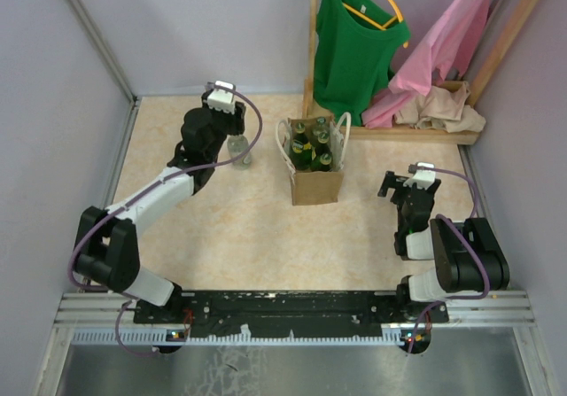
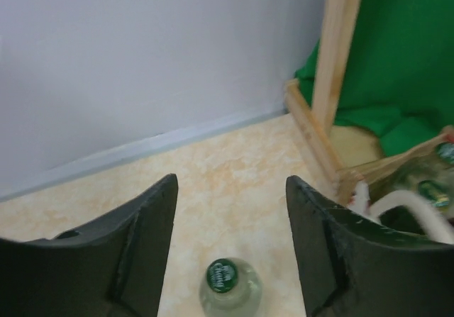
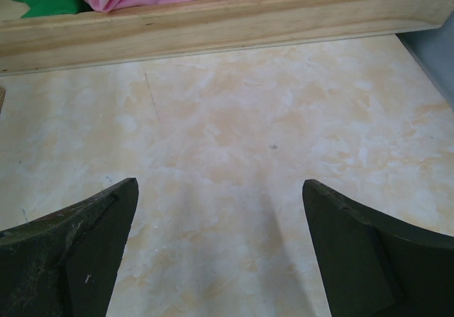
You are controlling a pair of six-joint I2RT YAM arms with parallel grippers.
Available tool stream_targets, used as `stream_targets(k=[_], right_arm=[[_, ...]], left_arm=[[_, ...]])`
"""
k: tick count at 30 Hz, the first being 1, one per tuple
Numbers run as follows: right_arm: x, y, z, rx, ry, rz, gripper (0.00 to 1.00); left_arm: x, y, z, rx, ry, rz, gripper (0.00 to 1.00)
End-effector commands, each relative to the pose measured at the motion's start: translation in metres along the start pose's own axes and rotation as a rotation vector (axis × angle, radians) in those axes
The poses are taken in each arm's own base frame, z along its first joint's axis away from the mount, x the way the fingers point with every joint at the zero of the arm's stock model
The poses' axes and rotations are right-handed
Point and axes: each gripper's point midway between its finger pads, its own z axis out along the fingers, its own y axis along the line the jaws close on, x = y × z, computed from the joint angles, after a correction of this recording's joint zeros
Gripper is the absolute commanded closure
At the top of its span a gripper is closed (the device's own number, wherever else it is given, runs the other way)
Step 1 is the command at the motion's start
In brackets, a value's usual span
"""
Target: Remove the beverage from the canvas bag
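Canvas bag (image 1: 316, 186) stands upright just 12 o'clock of table (image 1: 221, 228) centre in the overhead view. Its mouth is open, with several green-capped bottles (image 1: 313, 143) inside. One loose bottle (image 1: 237, 154) stands on the table at the bag's 9 o'clock, apart from it. Left gripper (image 1: 236, 137) hangs over that bottle; jaw gap unreadable from here. Right gripper (image 1: 399, 186) sits at the bag's 3 o'clock, well apart, holding nothing.

Left wrist: fingers (image 2: 145, 246) spread wide, loose bottle (image 2: 227, 285) low between them, no contact visible, so gripping nothing. Bag's white handle (image 2: 404, 205) is at 3 o'clock, close to the right finger. Only this view shows the jaw gap; overhead, the arm hides it.

Right wrist: fingers (image 3: 71, 253) wide apart, bare table between them, wooden rack base (image 3: 234, 23) at 12 o'clock. No bag or bottle in frame.

Risks:
- If the left gripper lifts off skewed, a finger clips the cap and tips the tall, narrow bottle.
- If it swings toward 3 o'clock, a finger could hook the handle and drag or topple the bag. The right arm isn't bracing it.
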Motion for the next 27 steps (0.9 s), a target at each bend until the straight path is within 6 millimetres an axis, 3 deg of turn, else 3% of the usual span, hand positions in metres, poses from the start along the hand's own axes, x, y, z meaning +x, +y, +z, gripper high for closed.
stream_targets(k=[1, 5, 8, 13, 18, 24, 27], right_arm=[[-0.025, 0.005, 0.009, -0.009, -0.081, 0.001, 0.01], [-0.025, 0.005, 0.009, -0.008, -0.081, 0.0, 0.01], [-0.025, 0.005, 0.009, -0.009, -0.081, 0.001, 0.01], [-0.025, 0.005, 0.009, -0.007, -0.082, 0.001, 0.01], [-0.025, 0.005, 0.009, -0.008, -0.081, 0.001, 0.01], [-0.025, 0.005, 0.009, -0.006, -0.081, 0.001, 0.01], [-0.025, 0.005, 0.009, -0.007, -0.082, 0.001, 0.01]], left_arm=[[-0.062, -0.034, -0.019, 0.174, -0.053, -0.001, 0.23], [-0.09, -0.077, -0.036, 0.398, -0.056, -0.041, 0.22], [-0.1, -0.104, -0.05, 0.515, -0.057, -0.066, 0.14], [-0.109, -0.135, -0.065, 0.592, -0.061, -0.062, 0.2], [-0.089, -0.173, -0.062, 0.662, 0.056, -0.022, 0.2], [-0.065, -0.22, -0.063, 0.751, 0.08, 0.007, 0.13], [-0.05, -0.234, -0.062, 0.79, 0.082, -0.003, 0.3]])
